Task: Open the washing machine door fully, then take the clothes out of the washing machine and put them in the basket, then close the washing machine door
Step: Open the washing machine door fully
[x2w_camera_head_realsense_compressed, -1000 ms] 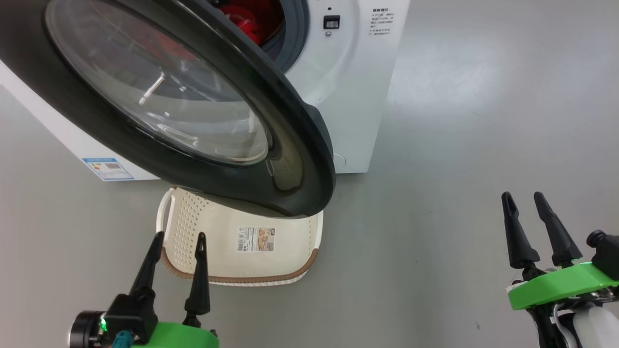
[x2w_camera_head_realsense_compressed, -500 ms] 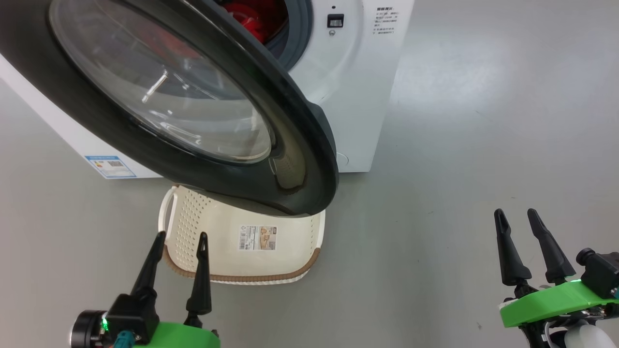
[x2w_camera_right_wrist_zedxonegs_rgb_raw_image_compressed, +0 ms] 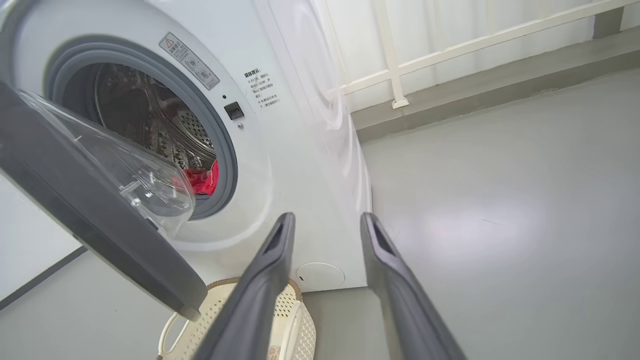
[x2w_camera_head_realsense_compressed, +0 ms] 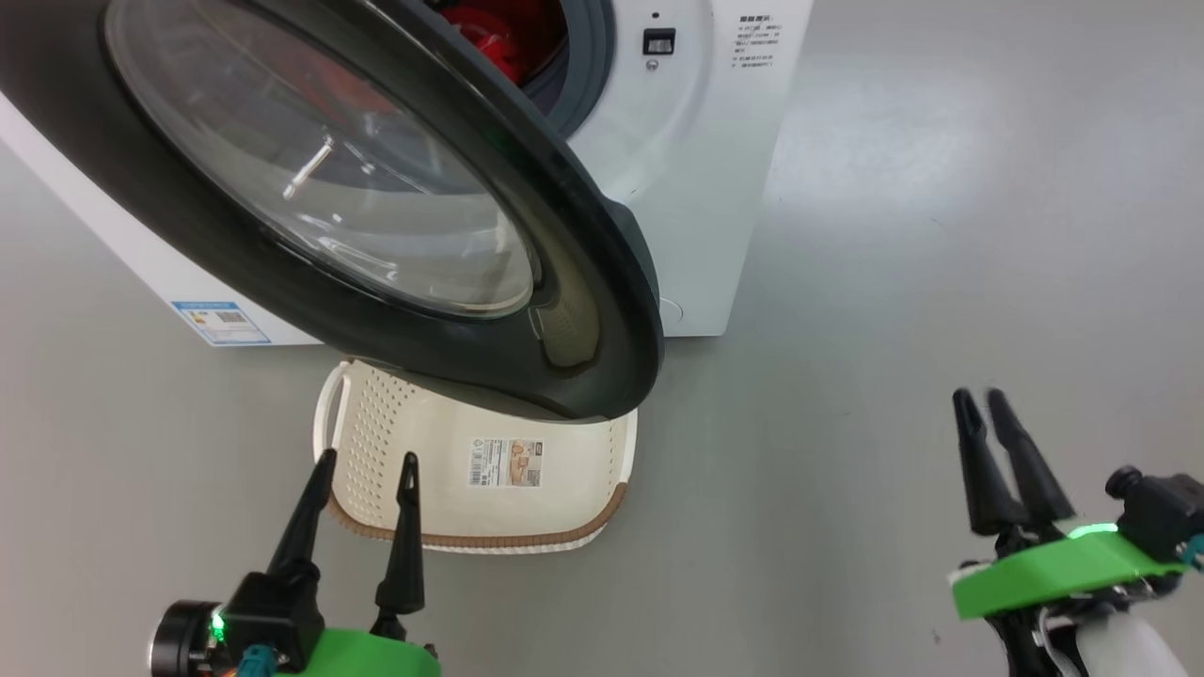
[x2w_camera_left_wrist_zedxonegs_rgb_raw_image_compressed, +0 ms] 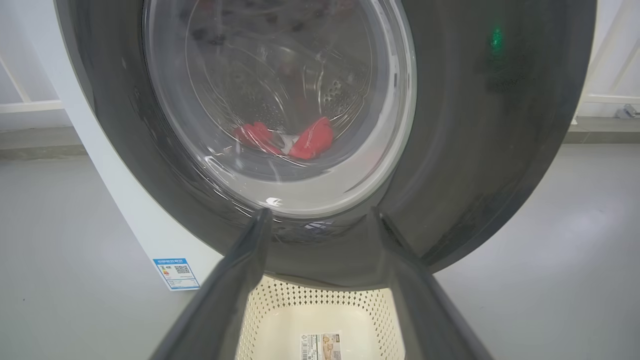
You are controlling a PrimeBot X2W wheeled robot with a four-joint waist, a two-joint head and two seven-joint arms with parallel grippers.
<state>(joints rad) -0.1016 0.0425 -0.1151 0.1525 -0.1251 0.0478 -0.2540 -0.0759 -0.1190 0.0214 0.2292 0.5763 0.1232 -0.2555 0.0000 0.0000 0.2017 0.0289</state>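
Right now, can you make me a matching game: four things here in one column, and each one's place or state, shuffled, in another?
Things:
1 door
2 clothes
3 basket
4 left gripper

Places or states:
A on the floor, partly under the door
B open, holding nothing
C inside the washing machine
D swung open

Pairs: 1-D, 2-C, 3-A, 4-B

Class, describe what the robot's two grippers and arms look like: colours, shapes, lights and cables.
The left gripper and right gripper each have two long, tapering black fingers on a bright green plate with a small green light. The left carries a black cylinder and a teal connector. The right has a black knob, thin cables and a pale forearm below.
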